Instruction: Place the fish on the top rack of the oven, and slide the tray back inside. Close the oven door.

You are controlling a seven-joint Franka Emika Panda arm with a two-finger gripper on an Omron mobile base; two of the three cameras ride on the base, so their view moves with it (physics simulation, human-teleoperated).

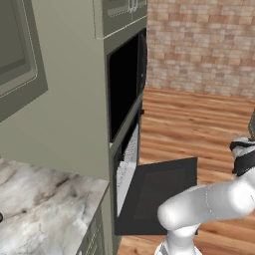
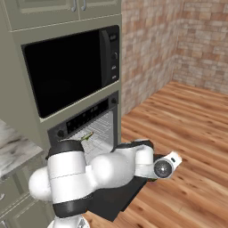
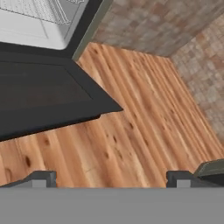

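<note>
While the oven door hangs open, the jaws gape wide, empty; fish seemingly on the rack

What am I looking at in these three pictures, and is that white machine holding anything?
The white machine is a robot arm in a computer-drawn kitchen. Two pictures come from cameras riding behind it, left and right; the third looks out from its hand. Facing it is an oven in a green cabinet, its dark oven door folded down over the wooden floor. In the right-hand picture a small fish already lies on the wire rack inside. The gripper has its jaws wide apart over the floor and holds nothing.
</note>
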